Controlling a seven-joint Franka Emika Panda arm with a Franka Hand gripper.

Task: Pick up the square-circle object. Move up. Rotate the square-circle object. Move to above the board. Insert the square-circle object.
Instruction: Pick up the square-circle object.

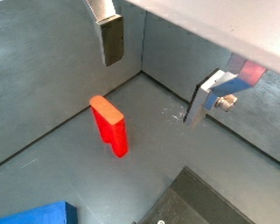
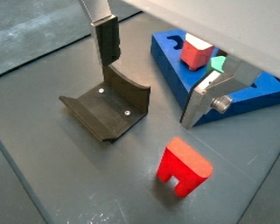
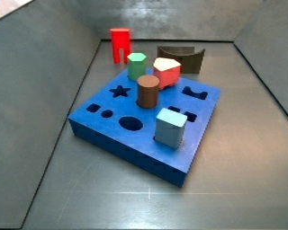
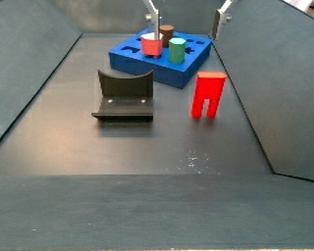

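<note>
Hovering above the upright square-circle object (image 1: pixel 109 126), the tool (image 1: pixel 157 72), plates apart and empty, should descend centred.

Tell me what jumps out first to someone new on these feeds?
The square-circle object, bright red, stands upright and alone on the grey floor beside the dark arch-shaped block. Behind them sits the board, blue, already carrying several pegs. The gripper hangs open above the floor, holding nothing.
</note>
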